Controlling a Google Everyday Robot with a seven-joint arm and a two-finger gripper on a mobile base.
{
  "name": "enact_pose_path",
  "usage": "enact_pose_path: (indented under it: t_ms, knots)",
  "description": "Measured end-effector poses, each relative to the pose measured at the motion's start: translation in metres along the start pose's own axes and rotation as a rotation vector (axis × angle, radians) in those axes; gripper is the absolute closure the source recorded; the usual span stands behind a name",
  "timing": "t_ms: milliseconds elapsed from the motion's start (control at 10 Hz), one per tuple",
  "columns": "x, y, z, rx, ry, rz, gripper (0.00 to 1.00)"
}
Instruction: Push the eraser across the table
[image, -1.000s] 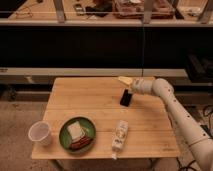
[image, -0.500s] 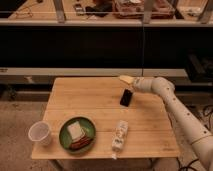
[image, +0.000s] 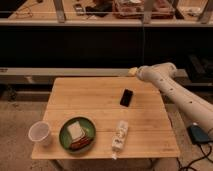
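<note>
The eraser is a small flat black block lying on the light tan plank table, right of centre and toward the far side. My gripper, with a yellowish tip, hangs over the table's far edge, just behind and slightly right of the eraser, and does not touch it. The white arm reaches in from the right.
A green plate with a sandwich sits near the front left. A white cup stands at the front left corner. A white oblong packet lies front centre. A dark shelf unit stands behind the table.
The gripper has drawn back and to the right, away from the eraser toward the far edge. The eraser stays in about the same place.
</note>
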Motion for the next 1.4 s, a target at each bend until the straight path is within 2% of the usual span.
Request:
enact_pose_path:
  t_ms: [100,400,600,800,1000,1300,1400]
  knots:
    - [0.015,0.006,-0.025,-0.083,0.055,0.005,0.64]
    - [0.046,0.015,-0.072,-0.200,0.179,0.026,0.64]
    - [0.053,0.020,-0.084,-0.226,0.206,0.039,0.64]
    - [0.052,0.022,-0.086,-0.239,0.183,0.073,0.64]
    - [0.041,0.026,-0.078,-0.244,0.099,0.107,0.64]
    - [0.005,0.029,-0.056,-0.211,-0.147,0.134,0.64]
    - [-0.009,0.029,-0.049,-0.179,-0.253,0.137,0.64]
